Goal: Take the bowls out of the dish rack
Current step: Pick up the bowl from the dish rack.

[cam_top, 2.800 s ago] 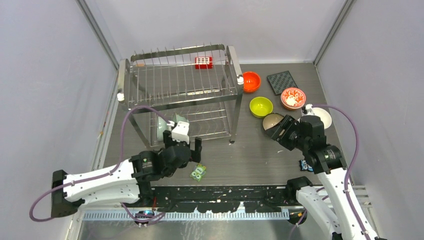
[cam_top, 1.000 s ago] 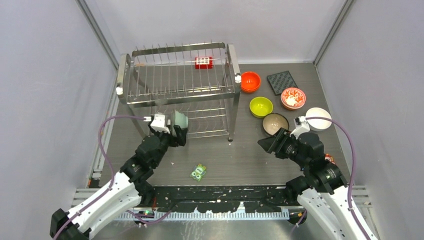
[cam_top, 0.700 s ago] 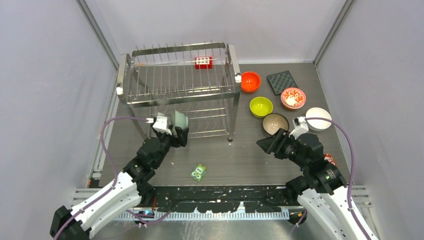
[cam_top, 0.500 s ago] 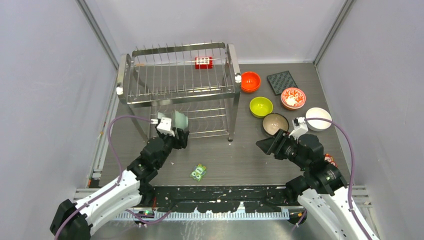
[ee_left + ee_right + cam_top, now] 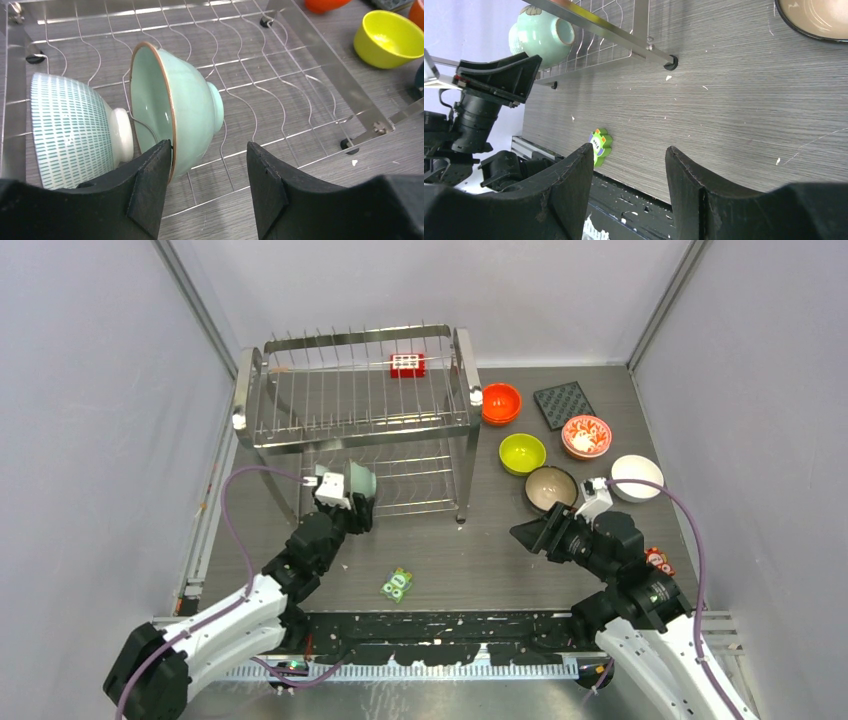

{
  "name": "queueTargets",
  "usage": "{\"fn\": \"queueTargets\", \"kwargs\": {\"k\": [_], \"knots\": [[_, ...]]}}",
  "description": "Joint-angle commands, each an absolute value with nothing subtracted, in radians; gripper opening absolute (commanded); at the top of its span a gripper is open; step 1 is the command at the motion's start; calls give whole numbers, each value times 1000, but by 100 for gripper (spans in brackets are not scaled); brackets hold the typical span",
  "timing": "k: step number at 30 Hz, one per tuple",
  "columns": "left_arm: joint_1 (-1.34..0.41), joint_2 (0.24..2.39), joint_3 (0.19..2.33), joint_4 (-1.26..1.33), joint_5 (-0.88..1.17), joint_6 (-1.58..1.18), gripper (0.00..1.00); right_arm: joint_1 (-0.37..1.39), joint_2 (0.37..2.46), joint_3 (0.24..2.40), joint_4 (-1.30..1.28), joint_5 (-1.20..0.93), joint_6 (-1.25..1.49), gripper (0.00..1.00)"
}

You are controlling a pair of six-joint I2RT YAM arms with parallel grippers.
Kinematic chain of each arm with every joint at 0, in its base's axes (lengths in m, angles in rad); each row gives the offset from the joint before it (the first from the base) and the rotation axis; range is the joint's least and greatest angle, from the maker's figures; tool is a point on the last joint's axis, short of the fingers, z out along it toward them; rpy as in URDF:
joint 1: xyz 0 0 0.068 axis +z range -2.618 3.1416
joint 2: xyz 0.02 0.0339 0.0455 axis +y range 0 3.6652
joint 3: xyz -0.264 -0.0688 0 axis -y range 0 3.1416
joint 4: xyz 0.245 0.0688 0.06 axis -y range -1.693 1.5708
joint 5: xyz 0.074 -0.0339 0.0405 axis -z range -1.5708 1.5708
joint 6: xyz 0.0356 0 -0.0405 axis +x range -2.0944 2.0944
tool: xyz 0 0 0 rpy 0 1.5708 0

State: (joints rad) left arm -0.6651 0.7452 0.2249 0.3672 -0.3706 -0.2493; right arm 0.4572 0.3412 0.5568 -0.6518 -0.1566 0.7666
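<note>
The steel dish rack stands at the back left. On its lower tier a pale green bowl stands on edge beside a white bowl with teal dashes. My left gripper is open at the green bowl, its left fingertip against the rim. My right gripper is open and empty above the table. The orange, yellow-green, dark, red-flowered and white bowls sit on the table to the right.
A dark square mat lies at the back right. A small green toy lies near the front edge, also in the right wrist view. A red-white block is seen through the rack's top wires. A rack foot stands ahead of my right gripper.
My left arm swung round from the front to face the rack's lower tier and closed in on the green bowl. My right gripper drew back from the dark bowl toward the front.
</note>
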Motion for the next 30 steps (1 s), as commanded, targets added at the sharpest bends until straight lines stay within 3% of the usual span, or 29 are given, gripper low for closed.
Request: {"fn": "queueTargets", "kwargs": {"k": [1,14,19,22,30], "knots": [[-657,800,213,505,-371,-242,57,466,326,563,-614,-169,772,59],[-635,887,213,585,-337,-243,41,469,310,551,-616,-167,776,59],[-629,893,215,591,-320,-247,30,469,305,535,-588,-159,788,59],[-628,897,213,593,-315,-249,17,469,295,527,-569,-156,799,59],[-627,908,198,628,-305,-264,1,469,306,518,-548,-135,799,59]]}}
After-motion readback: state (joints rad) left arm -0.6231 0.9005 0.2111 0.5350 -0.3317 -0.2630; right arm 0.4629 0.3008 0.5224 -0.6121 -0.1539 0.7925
